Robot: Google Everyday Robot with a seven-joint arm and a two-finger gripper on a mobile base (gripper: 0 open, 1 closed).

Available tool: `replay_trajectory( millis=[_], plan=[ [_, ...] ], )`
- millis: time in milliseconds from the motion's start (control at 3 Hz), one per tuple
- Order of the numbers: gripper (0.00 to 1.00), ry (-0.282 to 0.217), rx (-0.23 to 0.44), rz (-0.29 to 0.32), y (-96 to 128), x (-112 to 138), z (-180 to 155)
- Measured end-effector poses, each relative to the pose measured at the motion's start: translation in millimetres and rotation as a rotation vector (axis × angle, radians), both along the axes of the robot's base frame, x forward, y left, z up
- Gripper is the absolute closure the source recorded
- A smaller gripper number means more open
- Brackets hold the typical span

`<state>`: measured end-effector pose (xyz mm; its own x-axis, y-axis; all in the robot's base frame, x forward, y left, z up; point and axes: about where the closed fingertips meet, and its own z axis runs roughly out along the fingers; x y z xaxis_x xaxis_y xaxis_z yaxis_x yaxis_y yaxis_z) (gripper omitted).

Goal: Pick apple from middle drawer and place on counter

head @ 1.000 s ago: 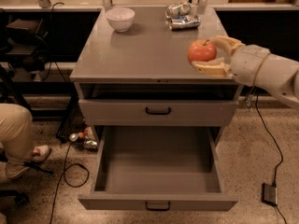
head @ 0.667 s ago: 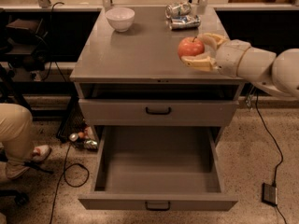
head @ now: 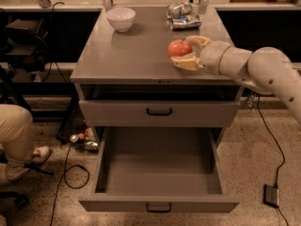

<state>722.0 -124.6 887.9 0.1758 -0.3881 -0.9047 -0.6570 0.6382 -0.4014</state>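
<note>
clamping the apple (head: 179, 47) between its fingers (head: 186, 64), the gripper (head: 181, 50) hangs low over the counter (head: 127, 55) near the cans (head: 184, 16), likely to set the fruit down, while the drawer (head: 160, 173) below stands open and bare

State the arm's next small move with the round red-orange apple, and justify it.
Probably lower slightly and release. The two-finger gripper is shut on the round red-orange apple over the right part of the flat grey counter, with bare surface beneath. The wide grey middle drawer stands open, holding nothing. Whether the apple already touches the counter is unclear.
</note>
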Motion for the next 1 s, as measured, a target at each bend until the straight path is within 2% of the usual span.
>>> replay_trajectory(
  millis=[333,667,1000],
  plan=[
    [1.0,0.009,0.017,-0.018,18.5,19.1,-17.6],
    [1.0,0.016,0.026,-0.027,27.3,27.6,-27.2],
    [0.83,0.022,0.042,-0.032,29.3,30.3,-29.7]
  ],
)
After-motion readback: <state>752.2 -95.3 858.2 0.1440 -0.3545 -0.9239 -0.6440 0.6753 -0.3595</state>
